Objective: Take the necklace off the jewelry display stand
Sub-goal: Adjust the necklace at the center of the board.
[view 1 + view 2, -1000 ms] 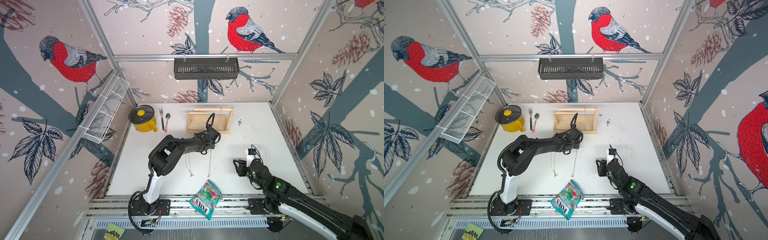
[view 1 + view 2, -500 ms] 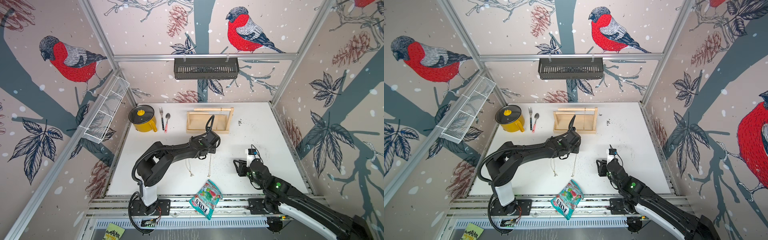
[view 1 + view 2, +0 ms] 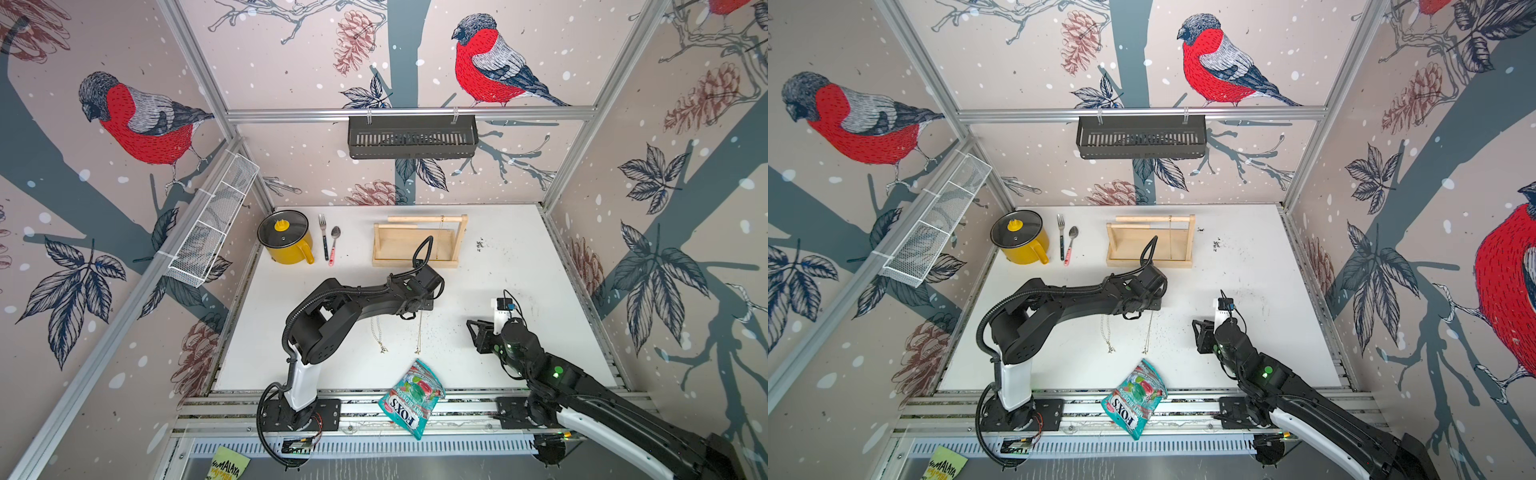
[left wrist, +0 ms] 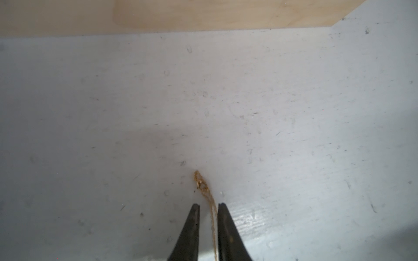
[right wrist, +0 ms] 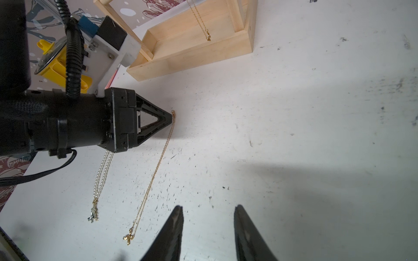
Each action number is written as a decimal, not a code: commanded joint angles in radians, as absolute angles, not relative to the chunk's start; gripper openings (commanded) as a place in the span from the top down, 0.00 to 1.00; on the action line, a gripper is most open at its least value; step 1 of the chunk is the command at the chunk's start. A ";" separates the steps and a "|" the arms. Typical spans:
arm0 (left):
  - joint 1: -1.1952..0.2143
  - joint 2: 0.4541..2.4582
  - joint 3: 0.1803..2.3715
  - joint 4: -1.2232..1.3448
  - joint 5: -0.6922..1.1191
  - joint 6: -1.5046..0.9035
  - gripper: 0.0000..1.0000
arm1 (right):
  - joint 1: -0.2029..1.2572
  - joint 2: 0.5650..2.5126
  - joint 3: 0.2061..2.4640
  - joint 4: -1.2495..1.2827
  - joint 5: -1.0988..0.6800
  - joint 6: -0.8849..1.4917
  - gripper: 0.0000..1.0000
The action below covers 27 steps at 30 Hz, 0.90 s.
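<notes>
Left jaws sit slightly apart astride the gold necklace [image 4: 201, 183], which lies on the bench [image 5: 294, 135], off the stand [image 3: 390, 262]. They would best lift straight up, without snagging links. Right jaws are apart and empty; a second necklace [image 5: 207, 37] hangs on the stand.

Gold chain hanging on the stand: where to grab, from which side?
Pinch the gold chain mid-drop, below the dowel, coming from the stand's open front. It hangs beside the post, so draw it along toward the dowel's free end.

"FOXS" is printed on the teal candy bag [image 3: 411, 397], just beside the left arm's base [image 3: 299, 411]. "HIMALAYA" stands on a yellow-green packet [image 3: 230, 467] near that base.
</notes>
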<state>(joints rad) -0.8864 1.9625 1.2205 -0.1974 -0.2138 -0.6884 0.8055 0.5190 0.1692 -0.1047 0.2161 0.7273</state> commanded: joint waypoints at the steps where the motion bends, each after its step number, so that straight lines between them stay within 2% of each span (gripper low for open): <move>1: -0.883 1.977 1.234 -0.218 -0.235 -0.709 0.88 | 0.806 0.518 0.170 -0.107 0.221 0.718 0.61; 4: -0.878 1.987 1.233 -0.217 -0.235 -0.720 0.96 | 0.806 0.515 0.172 -0.109 0.221 0.717 0.61; 7: -0.871 1.993 1.218 -0.193 -0.229 -0.725 1.00 | 0.807 0.512 0.170 -0.113 0.221 0.717 0.61; 27: -0.818 2.089 1.292 -0.193 -0.250 -0.683 1.00 | 0.804 0.512 0.177 -0.112 0.219 0.709 0.61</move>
<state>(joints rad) -0.8230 2.0712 1.2911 -0.0860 -0.2420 -0.6983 0.8047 0.5110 0.1703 -0.1200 0.2157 0.7258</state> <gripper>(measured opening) 0.050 0.391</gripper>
